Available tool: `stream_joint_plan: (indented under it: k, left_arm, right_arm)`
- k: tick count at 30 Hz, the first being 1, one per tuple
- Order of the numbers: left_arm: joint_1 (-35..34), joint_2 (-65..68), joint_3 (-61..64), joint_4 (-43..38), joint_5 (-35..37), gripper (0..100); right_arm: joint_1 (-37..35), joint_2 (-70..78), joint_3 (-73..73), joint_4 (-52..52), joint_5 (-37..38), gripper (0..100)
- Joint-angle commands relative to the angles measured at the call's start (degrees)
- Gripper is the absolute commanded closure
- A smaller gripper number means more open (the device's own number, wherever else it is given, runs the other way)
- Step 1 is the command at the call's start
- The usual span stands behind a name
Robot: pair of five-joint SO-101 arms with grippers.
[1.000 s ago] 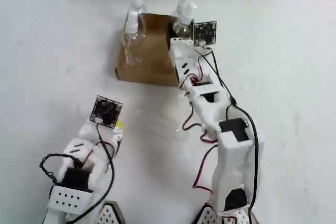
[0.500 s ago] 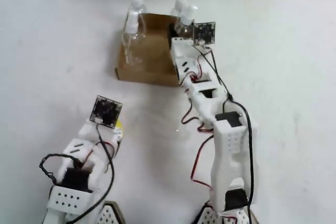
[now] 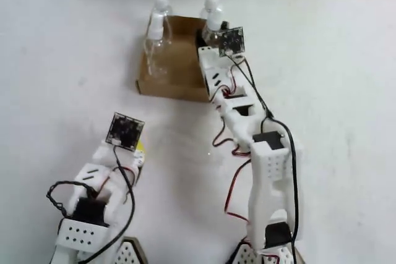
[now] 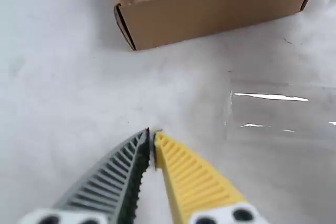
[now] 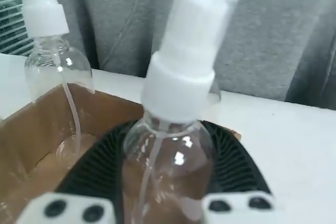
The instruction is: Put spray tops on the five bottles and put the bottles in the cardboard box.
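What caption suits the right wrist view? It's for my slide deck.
Right gripper shut on a spray-topped bottle at the cardboard box, beside another bottle standing inside.

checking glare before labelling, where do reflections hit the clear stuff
Left wrist view: bright streaks on a clear plastic piece. Right wrist view: small white glints on the bottle between the fingers and on a boxed bottle.

The cardboard box [image 3: 179, 75] is seen brown, bottles [image 3: 154, 47] clear, spray tops [image 5: 184, 72] white, left end effector [image 4: 152, 132] ribbed grey and yellow.
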Motion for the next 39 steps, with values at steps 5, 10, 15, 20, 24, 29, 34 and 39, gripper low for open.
stream_joint_plan:
  k: [5, 10, 15, 20, 24, 29, 34, 39]
  left_arm:
    - [-0.57, -0.40, -0.26, -0.26, -0.26, 98]
    - [-0.57, -0.40, -0.26, -0.26, -0.26, 98]
    - [-0.57, -0.40, -0.26, -0.26, -0.26, 98]
    - [-0.57, -0.40, -0.26, -0.26, -0.26, 98]
    - [-0.57, -0.40, -0.26, -0.26, -0.26, 98]
    - [-0.57, -0.40, -0.26, -0.26, -0.26, 98]
    - [-0.57, -0.40, -0.26, -0.26, -0.26, 98]
    - [-0.57, -0.40, -0.26, -0.26, -0.26, 98]
  right_arm:
    - [0.57, 0.40, -0.35, -0.75, 1.32, 98.2]
    - [0.66, 0.31, -0.35, -0.75, 1.32, 97.8]
    - [1.10, 0.31, -0.26, -0.75, 1.32, 97.8]
    - [0.92, -1.01, 1.14, -0.75, 1.32, 97.4]
    - [0.57, -4.09, 4.66, -0.75, 1.32, 87.5]
    - [0.66, -4.88, 6.33, -0.57, 1.32, 78.9]
    - [0.66, -5.14, 6.95, -0.66, 1.32, 78.7]
    - [0.66, -5.23, 7.03, -0.66, 1.32, 78.6]
